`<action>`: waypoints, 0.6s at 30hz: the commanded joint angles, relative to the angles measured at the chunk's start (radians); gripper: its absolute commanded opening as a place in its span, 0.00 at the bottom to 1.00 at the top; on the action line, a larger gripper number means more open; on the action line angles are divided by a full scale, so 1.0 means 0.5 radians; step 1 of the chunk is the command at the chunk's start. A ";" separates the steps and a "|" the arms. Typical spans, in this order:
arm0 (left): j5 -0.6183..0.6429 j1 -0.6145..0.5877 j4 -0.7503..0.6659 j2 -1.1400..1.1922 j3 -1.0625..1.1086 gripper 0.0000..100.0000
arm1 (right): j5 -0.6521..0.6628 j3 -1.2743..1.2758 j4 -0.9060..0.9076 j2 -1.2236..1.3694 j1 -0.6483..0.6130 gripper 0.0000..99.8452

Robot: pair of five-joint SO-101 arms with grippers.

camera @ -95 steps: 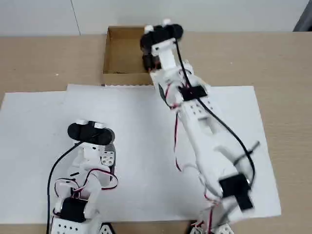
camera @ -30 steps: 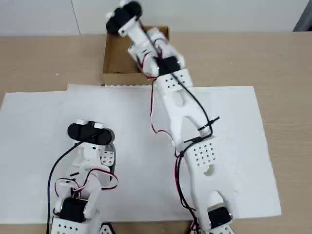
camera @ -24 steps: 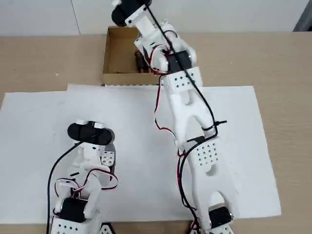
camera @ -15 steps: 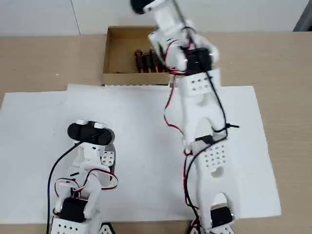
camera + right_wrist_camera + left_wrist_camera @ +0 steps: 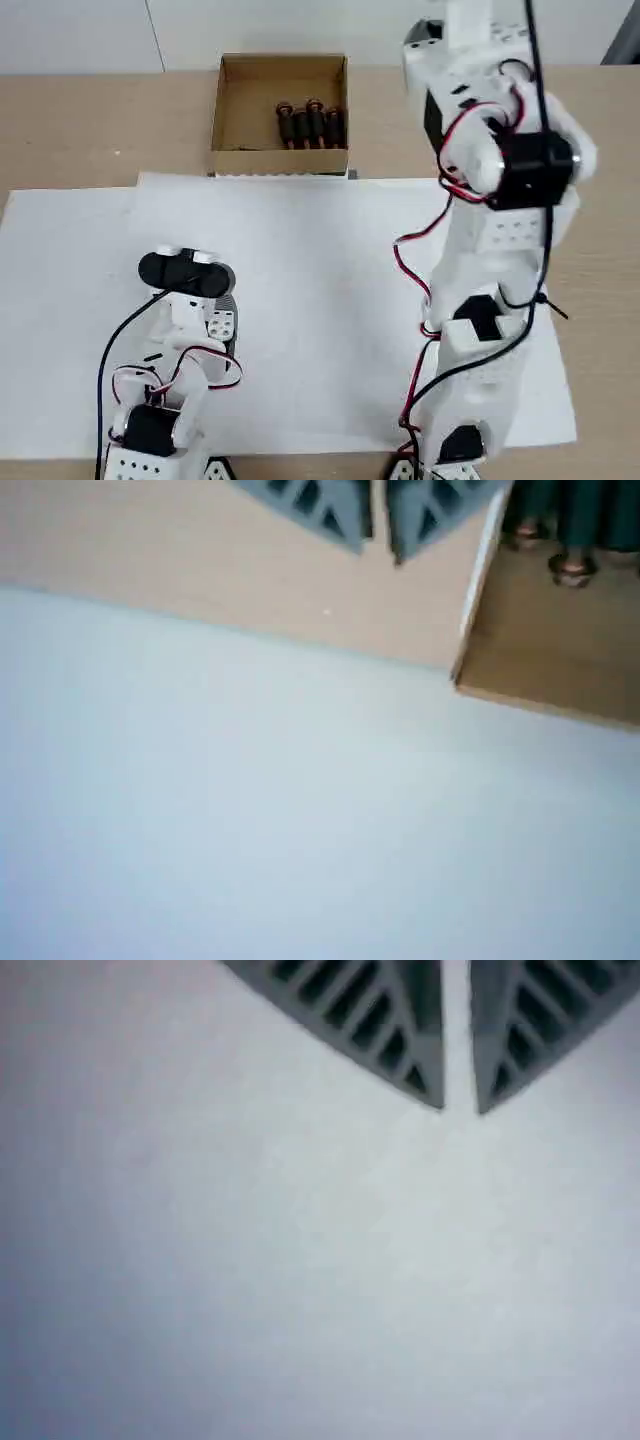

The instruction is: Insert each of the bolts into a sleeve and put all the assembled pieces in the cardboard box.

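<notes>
high view: box sits at the far edge of the table, just past the paper. in it i count what looks like four pieces, bolts in sleeves, lying side by side in the right half, toward the near wall. they're the task's things and i judge they're where they belong. right arm stands tall over the table to the right of the box, well apart from it. right wrist view puts the right gripper above the bare table strip beside the box corner, jaws together with nothing between them, the pieces visible inside the box. my read is that it's held off to the side like that so it's out of the box and carries nothing. left arm is folded low at the near left over the paper. left gripper points down at plain paper, jaws together bar a thin slit, empty, which reads as a parked pose. judging by the pieces in the box and both grippers empty, i'd call the task done or as good as done. nothing looks at risk of tipping, since the pieces lie flat on the box floor.
</notes>
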 commanded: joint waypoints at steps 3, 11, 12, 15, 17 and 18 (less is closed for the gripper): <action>0.006 -0.012 0.000 -0.015 -0.005 0.01 | -0.025 0.239 0.057 -0.296 0.115 0.00; 0.006 -0.012 0.000 -0.015 -0.005 0.01 | -0.230 1.504 0.038 -1.100 0.226 0.00; 0.006 -0.012 0.000 -0.015 -0.005 0.01 | -0.261 1.663 0.023 -1.195 0.232 0.00; 0.006 -0.012 0.000 -0.015 -0.005 0.01 | -0.285 2.081 -0.041 -1.447 0.284 0.00; 0.006 -0.012 0.000 -0.015 -0.005 0.01 | -0.285 2.335 -0.094 -1.594 0.305 0.00; 0.006 -0.012 0.000 -0.015 -0.005 0.01 | -0.288 2.495 -0.121 -1.680 0.333 0.00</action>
